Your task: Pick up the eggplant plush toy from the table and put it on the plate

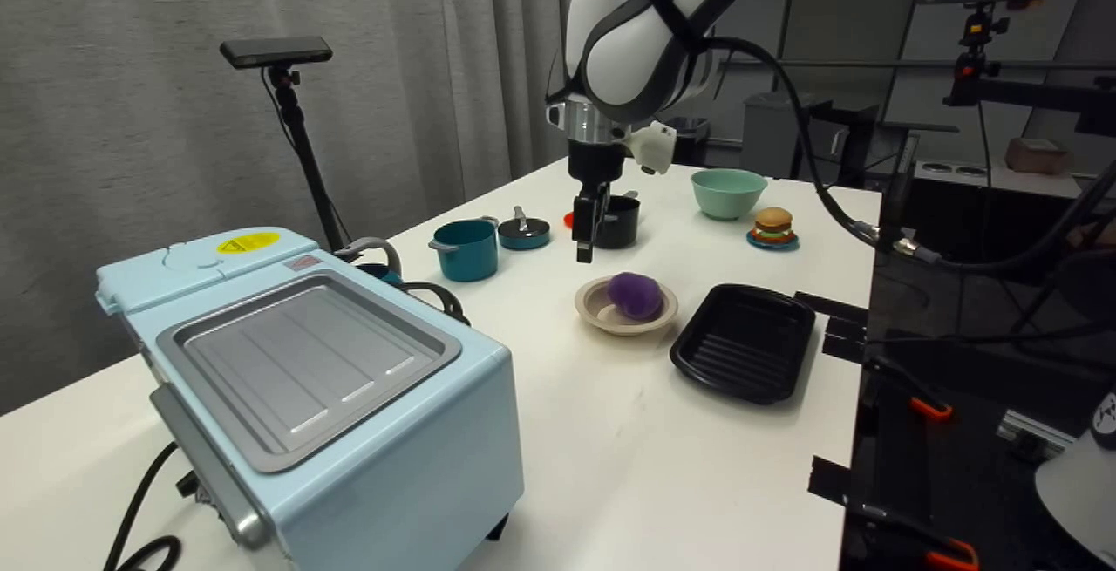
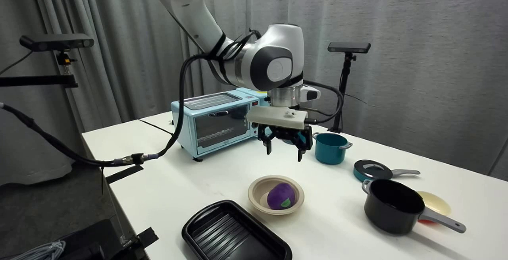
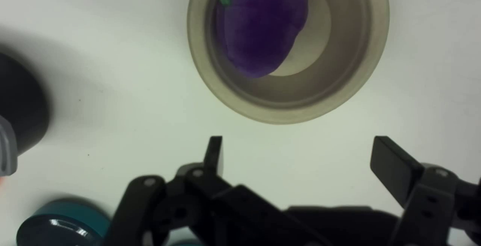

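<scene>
In an exterior view the gripper, jaws spread well apart, hangs at twelve o'clock from the beige plate — the eggplant plush toy lies inside that plate, toward nine o'clock in the wrist view — with the black tray just beside, between seven and eight o'clock.

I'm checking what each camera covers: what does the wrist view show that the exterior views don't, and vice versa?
Only the wrist view: tiny dark specks on the table, not discernible elsewhere. Only the exterior views: the black tray and the light-blue toaster oven. Shared: the eggplant plush toy in the plate, the gripper apart from it, and the black pot.
</scene>
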